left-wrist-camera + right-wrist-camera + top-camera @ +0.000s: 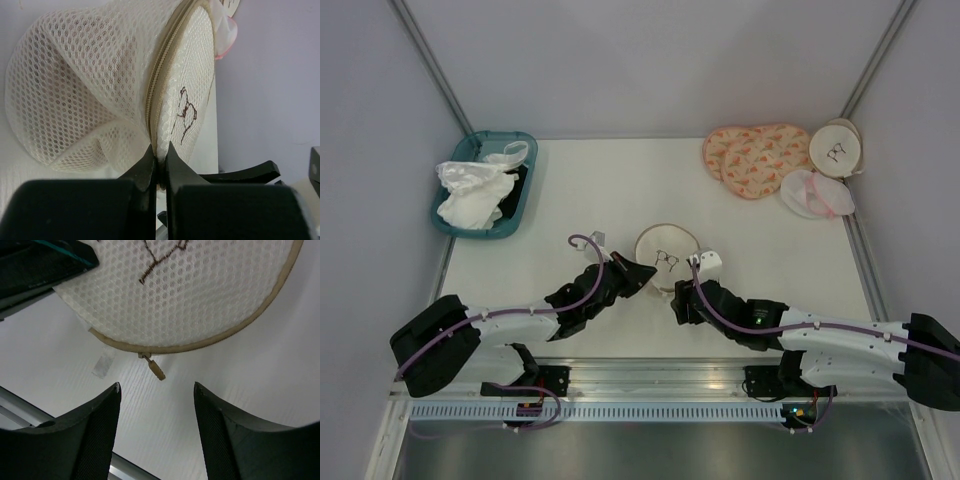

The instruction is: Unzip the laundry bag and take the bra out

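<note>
On my overhead feed the laundry bag was above the white table point(620, 180) near its front edge, midway between the two arms. It was a round cream mesh disc held up off the table, its face to the camera. A teal basket point(523, 200) of white cloths point(470, 190) sat well apart at the far left, and a peach patterned pad point(755, 157) at the far right.

The left pincer point(160, 159) met the bag on its near left side. Through that wrist camera I saw its fingers pressed together, pinching the bag's rim right at the zipper seam point(160, 75), with the mesh bulging away to one side.

The right pincer point(156, 386) sat just off the bag's near right edge with its fingers spread and nothing between them. The rim curved across just ahead of its tips.

The zipper pull point(156, 369) hung off the rim above the table, in line with the gap between those spread fingers and apart from both. The small dark bra drawing point(668, 260) showed on the bag's face.
</note>
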`<control>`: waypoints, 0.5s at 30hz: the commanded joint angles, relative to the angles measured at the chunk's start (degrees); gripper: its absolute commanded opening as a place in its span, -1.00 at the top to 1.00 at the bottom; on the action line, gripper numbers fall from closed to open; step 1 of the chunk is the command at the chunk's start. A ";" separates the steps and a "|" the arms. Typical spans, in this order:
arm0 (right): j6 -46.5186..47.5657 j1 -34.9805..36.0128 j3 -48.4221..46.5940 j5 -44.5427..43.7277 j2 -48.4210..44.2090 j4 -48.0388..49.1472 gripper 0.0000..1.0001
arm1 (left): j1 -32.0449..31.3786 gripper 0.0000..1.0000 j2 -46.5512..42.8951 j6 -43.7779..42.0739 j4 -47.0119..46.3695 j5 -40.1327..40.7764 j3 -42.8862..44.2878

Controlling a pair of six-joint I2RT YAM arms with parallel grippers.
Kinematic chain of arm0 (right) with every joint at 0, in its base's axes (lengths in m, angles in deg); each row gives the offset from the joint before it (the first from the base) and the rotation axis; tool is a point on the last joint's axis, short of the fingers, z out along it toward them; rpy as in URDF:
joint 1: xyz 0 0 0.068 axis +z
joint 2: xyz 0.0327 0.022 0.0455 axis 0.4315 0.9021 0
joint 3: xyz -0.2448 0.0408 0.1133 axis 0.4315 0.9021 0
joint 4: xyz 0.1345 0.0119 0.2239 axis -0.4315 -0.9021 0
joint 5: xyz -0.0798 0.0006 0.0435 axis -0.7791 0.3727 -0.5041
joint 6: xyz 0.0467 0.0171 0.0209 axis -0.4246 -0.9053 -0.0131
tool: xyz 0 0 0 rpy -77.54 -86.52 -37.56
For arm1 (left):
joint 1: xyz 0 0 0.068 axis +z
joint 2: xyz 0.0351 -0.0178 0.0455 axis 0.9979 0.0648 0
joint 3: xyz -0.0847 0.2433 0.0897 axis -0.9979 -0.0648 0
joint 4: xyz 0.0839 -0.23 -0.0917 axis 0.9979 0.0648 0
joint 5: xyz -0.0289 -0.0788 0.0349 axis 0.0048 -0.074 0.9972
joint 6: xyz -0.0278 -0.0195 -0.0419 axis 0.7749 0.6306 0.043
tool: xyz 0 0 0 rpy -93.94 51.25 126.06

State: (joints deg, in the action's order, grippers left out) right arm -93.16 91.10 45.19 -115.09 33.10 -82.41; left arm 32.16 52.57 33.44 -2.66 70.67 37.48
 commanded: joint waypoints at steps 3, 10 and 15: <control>0.37 1.26 -4.20 -2.61 3.02 5.58 -0.23 | -0.27 0.95 -1.25 2.79 -0.54 -1.22 0.39; 0.45 1.35 -5.17 -4.54 6.80 7.07 0.36 | -0.28 0.95 -3.01 3.32 -1.15 -2.80 -0.31; -1.03 1.26 -6.66 -7.26 6.98 3.74 0.99 | -0.19 0.95 -4.50 1.74 0.24 -3.51 -0.05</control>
State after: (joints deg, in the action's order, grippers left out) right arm -92.99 92.11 41.89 -118.74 40.35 -78.00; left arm 32.16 49.75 34.66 -1.80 68.53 37.30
